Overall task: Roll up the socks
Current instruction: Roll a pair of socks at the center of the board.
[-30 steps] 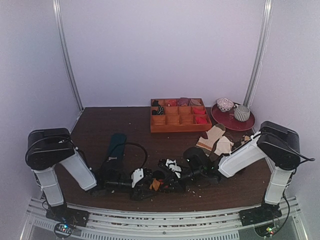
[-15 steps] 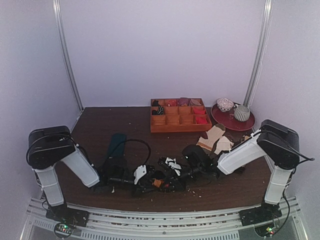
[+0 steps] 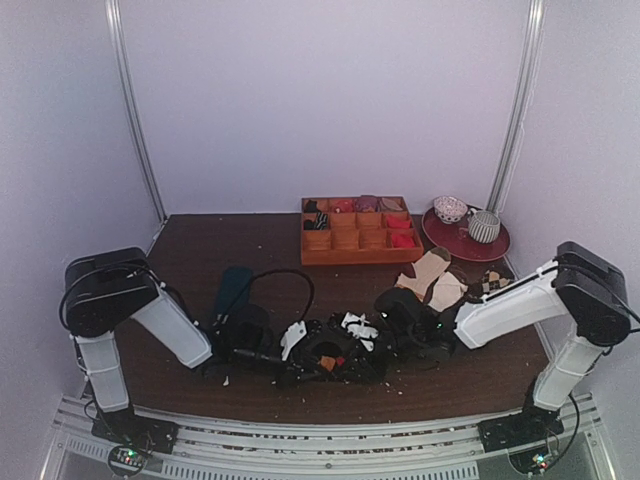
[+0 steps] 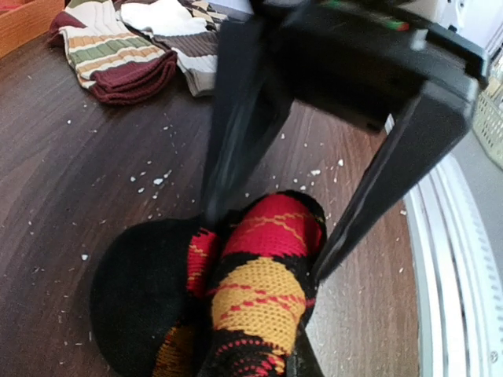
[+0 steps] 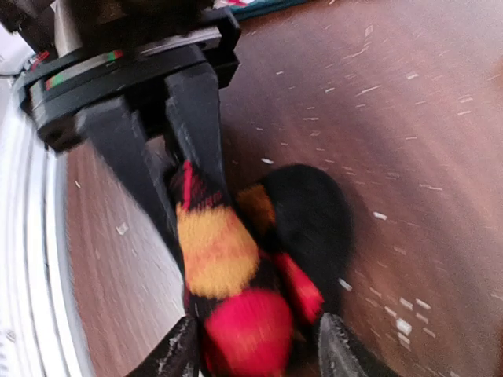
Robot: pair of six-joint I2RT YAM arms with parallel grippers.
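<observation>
**Both grippers on the socks at the bench's near middle**

The socks [image 4: 263, 290], black with red and orange diamonds, lie bunched on the bench [image 4: 86, 157] near its front edge, about midway between the two arms. One end spreads as a flat black oval on the wood. The patterned part rises beside it in a thick fold.

The right gripper [image 4: 266, 247] holds the bundle. Its fingers are set moderately wide, with one tip against each flank of the red-topped fold. The left gripper [image 5: 198, 220] meets it head-on from the other side. Its fingers stand close together, and a strip of sock is pinched between them next to the orange diamond. The two grippers sit nearly nose to nose over the bundle.

White specks dot the bench around the socks. A striped sock [image 4: 118, 63] lies well apart, beyond the right gripper. In the top view a teal sock [image 3: 232, 288] lies just behind the left arm. A tray [image 3: 360, 258] and a plate [image 3: 448, 243] sit at the back, well apart from the socks.
</observation>
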